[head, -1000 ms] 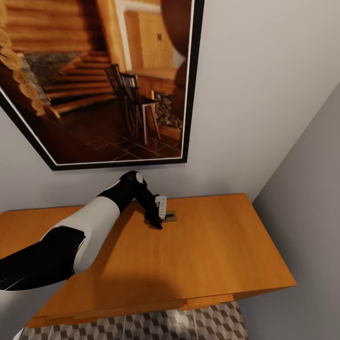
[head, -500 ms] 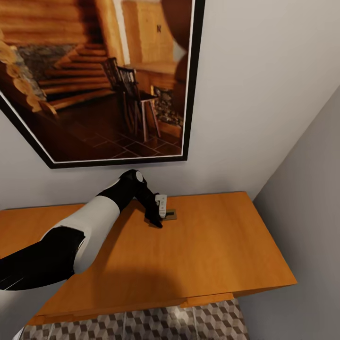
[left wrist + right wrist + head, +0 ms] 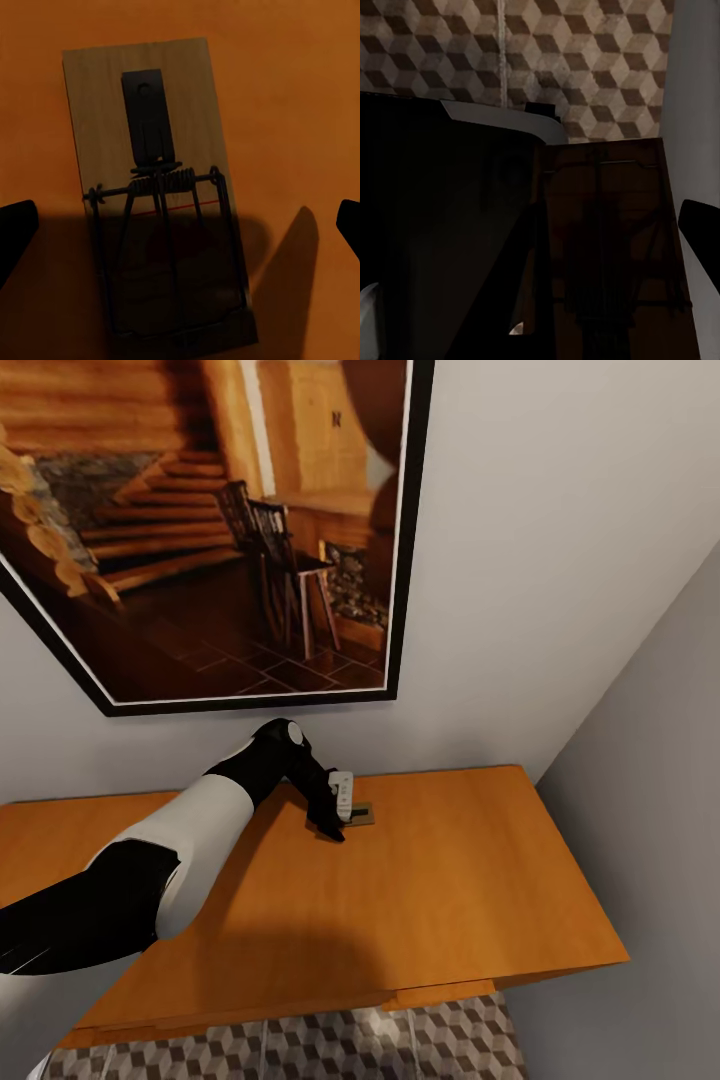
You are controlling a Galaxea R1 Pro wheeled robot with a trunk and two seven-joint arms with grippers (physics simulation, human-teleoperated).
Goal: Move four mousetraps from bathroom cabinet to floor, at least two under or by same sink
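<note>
One mousetrap (image 3: 362,816) lies flat on the orange-brown cabinet (image 3: 450,880), near its back edge. My left gripper (image 3: 337,822) hangs just above it. In the left wrist view that gripper (image 3: 180,225) is open, its dark fingertips (image 3: 16,232) standing wide apart on either side of the mousetrap (image 3: 97,97), not touching it. In the right wrist view a second mousetrap (image 3: 615,240) sits close up in shadow, held in the air in my right gripper (image 3: 540,232) above the cube-patterned bathroom floor (image 3: 585,67). One fingertip (image 3: 701,225) shows at its edge.
A large framed picture (image 3: 200,530) hangs on the white wall right behind the cabinet. A grey side wall (image 3: 650,810) closes in at the cabinet's right end. A strip of patterned floor (image 3: 300,1050) shows below the cabinet's front edge.
The head view shifted slightly a second ago. The left arm, its gripper and the mousetrap on the cabinet have stayed put.
</note>
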